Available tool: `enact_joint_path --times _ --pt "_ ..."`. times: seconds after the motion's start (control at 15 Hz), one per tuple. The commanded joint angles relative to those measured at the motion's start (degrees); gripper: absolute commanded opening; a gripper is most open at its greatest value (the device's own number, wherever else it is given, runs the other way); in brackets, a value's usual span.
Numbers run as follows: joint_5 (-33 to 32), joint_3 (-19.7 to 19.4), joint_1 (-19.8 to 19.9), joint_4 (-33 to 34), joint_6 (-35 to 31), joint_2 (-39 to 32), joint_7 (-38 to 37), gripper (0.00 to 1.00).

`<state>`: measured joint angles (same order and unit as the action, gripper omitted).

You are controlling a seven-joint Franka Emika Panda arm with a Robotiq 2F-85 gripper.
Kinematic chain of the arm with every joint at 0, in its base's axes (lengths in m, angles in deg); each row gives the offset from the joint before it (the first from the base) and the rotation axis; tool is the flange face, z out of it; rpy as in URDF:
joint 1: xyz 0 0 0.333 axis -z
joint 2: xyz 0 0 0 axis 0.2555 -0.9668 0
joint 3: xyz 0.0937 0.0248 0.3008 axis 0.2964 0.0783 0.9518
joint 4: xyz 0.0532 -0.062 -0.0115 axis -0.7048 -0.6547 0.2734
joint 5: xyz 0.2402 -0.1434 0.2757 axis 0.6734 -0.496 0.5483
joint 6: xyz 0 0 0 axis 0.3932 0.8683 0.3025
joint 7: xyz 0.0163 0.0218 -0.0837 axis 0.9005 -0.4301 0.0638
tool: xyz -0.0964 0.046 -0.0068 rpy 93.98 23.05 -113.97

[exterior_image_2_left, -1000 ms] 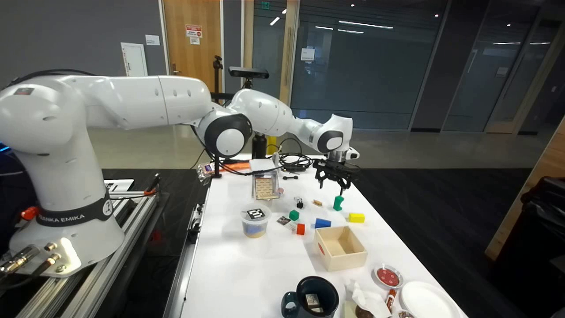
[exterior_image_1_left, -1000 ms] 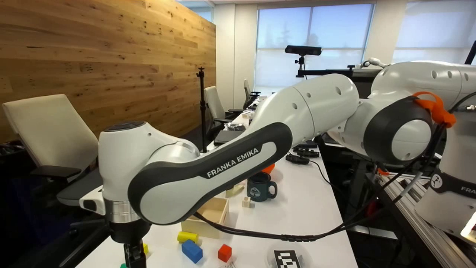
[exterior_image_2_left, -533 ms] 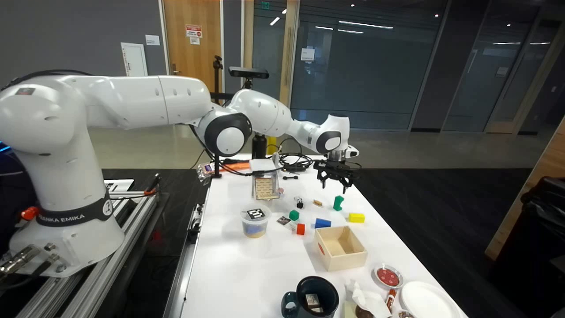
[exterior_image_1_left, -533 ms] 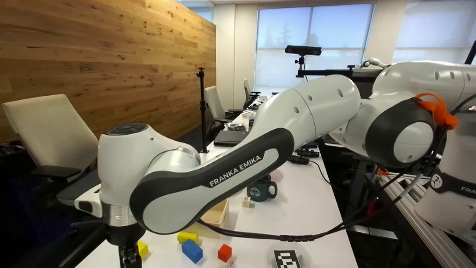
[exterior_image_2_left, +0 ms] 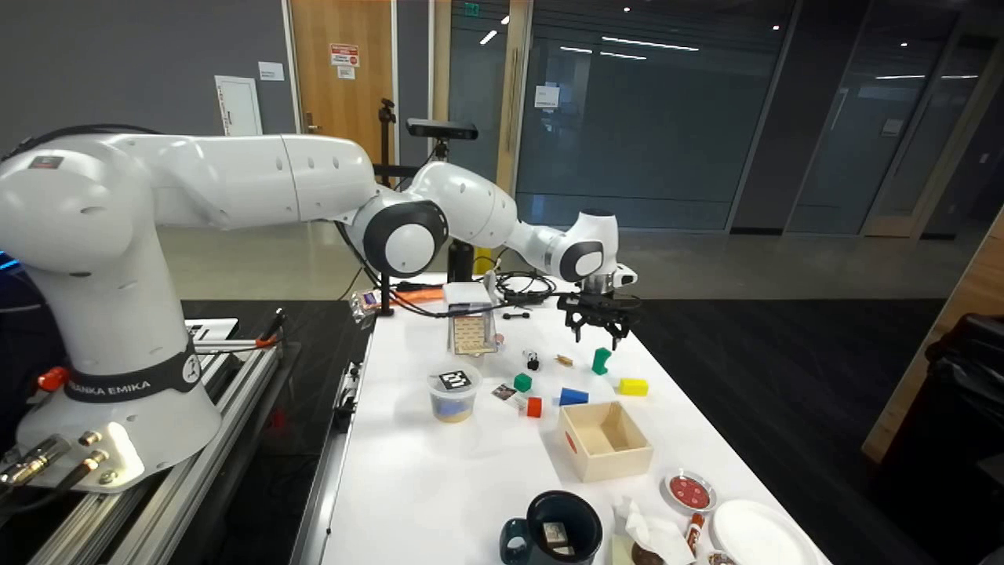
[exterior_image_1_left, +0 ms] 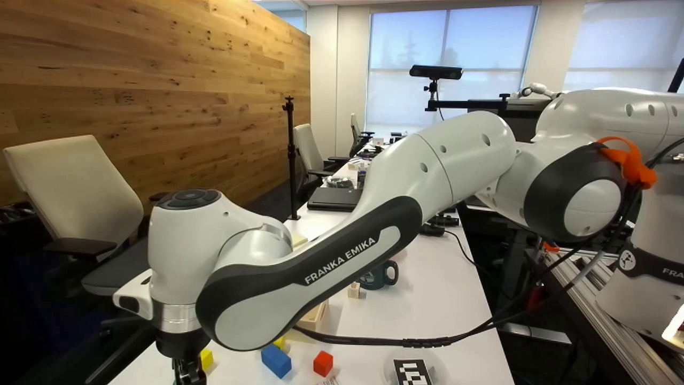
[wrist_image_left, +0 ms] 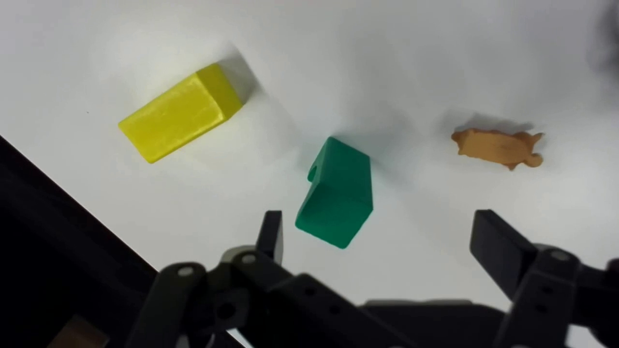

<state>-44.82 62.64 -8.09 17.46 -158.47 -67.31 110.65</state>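
Wrist view shows the gripper (wrist_image_left: 378, 233) spread wide near the green block (wrist_image_left: 338, 195); only an exterior view shows the green cube (exterior_image_2_left: 522, 382) left of that block

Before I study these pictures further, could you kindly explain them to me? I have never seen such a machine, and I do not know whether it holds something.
The machine is a robot arm, and the black tool at its end is a gripper, a kind of mechanical hand. The wide pictures are taken from two places outside the robot; the close one is taken from its wrist, looking down at the white table. On the table are a green block, which is nearest to the gripper, a yellow block, a small brown figure, a blue block, a red cube, an open wooden box, a dark mug and more small things. Nothing is held: the gripper's fingers stand wide apart.
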Motion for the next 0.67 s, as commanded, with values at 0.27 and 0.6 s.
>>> enact_joint_path --times 0.27,0.6 --pt "0.0 -0.1 -0.2 -1.6 -3.2 0.0 -0.1 1.00" --pt "-2.3 0.7 0.0 -2.1 -3.3 0.0 -3.8 1.00"
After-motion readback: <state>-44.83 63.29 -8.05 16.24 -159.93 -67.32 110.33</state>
